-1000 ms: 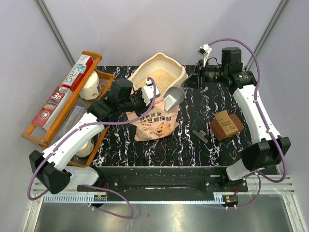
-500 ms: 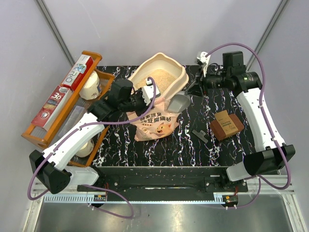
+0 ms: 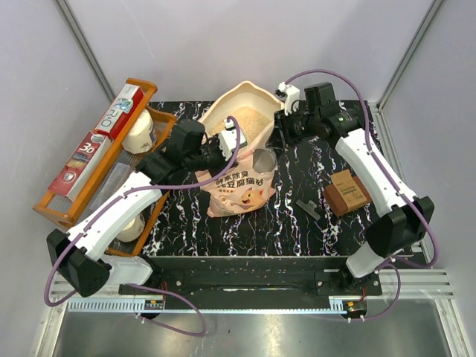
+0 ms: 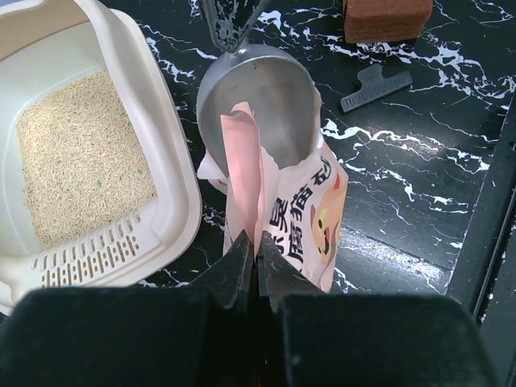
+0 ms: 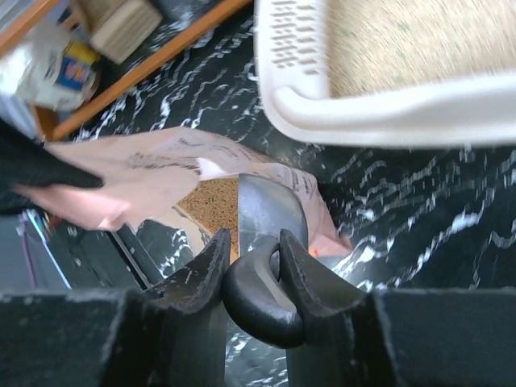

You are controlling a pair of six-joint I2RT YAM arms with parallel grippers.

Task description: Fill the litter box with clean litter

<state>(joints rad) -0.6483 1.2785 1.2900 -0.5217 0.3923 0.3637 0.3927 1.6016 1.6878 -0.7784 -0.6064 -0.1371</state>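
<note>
The cream litter box (image 3: 223, 106) sits at the back centre with pale litter (image 3: 242, 123) in it; it also shows in the left wrist view (image 4: 173, 173) and the right wrist view (image 5: 379, 113). The pink cat-printed bag (image 3: 239, 190) stands in front of it, its mouth open. My left gripper (image 4: 256, 251) is shut on the bag's top edge (image 4: 246, 161). My right gripper (image 5: 251, 254) is shut on the black handle of a metal scoop (image 5: 266, 211) whose bowl dips into the bag's mouth, beside brown granules (image 5: 211, 205). The scoop shows in the left wrist view (image 4: 262, 93) too.
An orange wooden rack (image 3: 93, 160) with boxes and bottles stands at the left. A brown block (image 3: 348, 191) and a grey clip (image 3: 307, 207) lie on the black marbled table (image 3: 297, 230) at the right.
My right arm has swung left and lowered the scoop from above the table into the bag's mouth. The left gripper has kept hold of the bag.
</note>
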